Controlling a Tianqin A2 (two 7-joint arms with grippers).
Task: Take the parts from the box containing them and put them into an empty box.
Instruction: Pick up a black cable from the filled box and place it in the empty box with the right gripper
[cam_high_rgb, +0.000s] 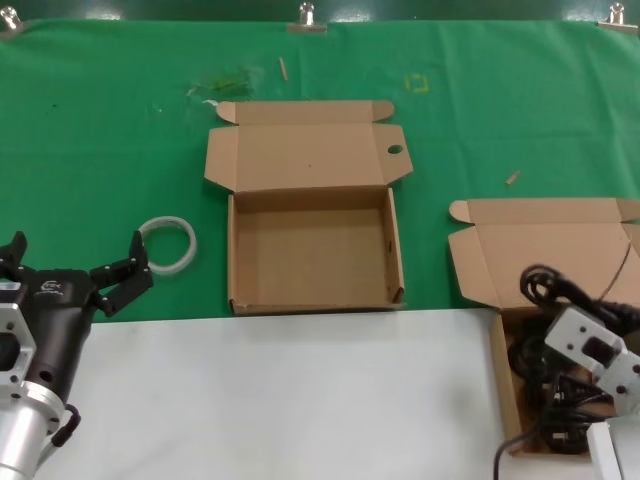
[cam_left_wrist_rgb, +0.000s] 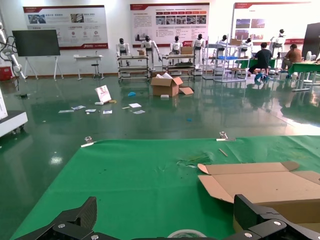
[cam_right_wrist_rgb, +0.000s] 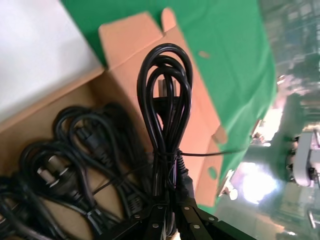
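The empty box (cam_high_rgb: 310, 262) lies open at the table's middle, its lid with a small oval hole folded back; its lid also shows in the left wrist view (cam_left_wrist_rgb: 260, 186). The box containing the parts (cam_high_rgb: 545, 255) sits at the right edge with its lid open. Several black power cables (cam_high_rgb: 540, 405) lie in it, also seen in the right wrist view (cam_right_wrist_rgb: 75, 150). My right gripper (cam_high_rgb: 566, 326) (cam_right_wrist_rgb: 172, 220) is shut on one coiled cable bundle (cam_right_wrist_rgb: 167, 120) and holds it above that box. My left gripper (cam_high_rgb: 75, 264) (cam_left_wrist_rgb: 170, 226) is open and empty at the left.
A white translucent ring (cam_high_rgb: 167, 243) lies on the green cloth just ahead of my left gripper, also in the left wrist view (cam_left_wrist_rgb: 186, 233). A white sheet (cam_high_rgb: 280, 400) covers the near table. Small scraps (cam_high_rgb: 512, 178) lie on the cloth farther back.
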